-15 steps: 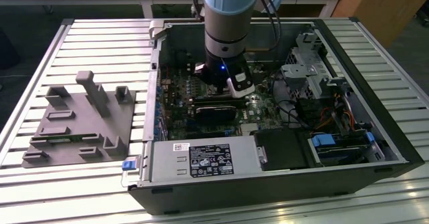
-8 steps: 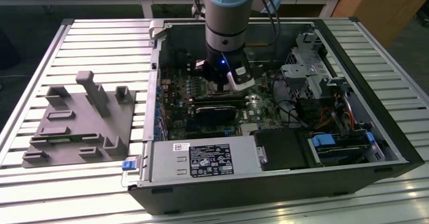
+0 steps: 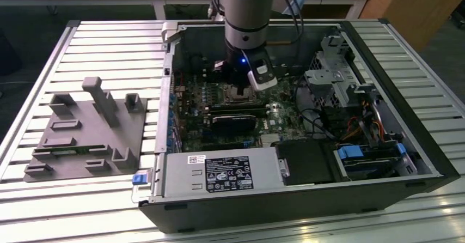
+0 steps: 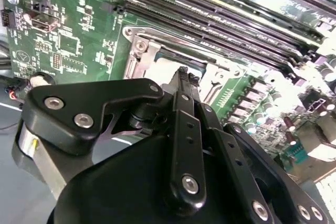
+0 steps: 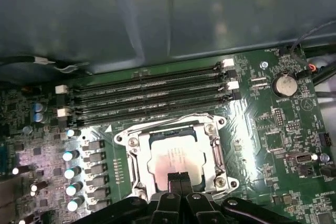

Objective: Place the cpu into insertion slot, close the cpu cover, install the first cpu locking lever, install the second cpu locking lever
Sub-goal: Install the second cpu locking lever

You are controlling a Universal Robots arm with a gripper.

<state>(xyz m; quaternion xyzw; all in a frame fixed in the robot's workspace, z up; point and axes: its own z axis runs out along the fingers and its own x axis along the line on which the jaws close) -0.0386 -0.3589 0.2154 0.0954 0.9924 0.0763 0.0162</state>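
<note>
Your arm hangs straight down into the computer case (image 3: 407, 161), gripper (image 5: 180, 181) pinched shut and empty over the cpu (image 5: 176, 158); the first wrist view shows it seated under the cpu cover (image 5: 212, 145).

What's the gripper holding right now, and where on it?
Nothing. The gripper has its fingers pressed together with nothing between them, tips just over the cpu, which sits in the insertion slot with the cpu cover framing it.

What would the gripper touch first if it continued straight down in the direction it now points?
Most likely the cpu lying in the insertion slot: in the first wrist view the gripper tips sit over the chip's near edge. How far above it they are is unclear.
</note>
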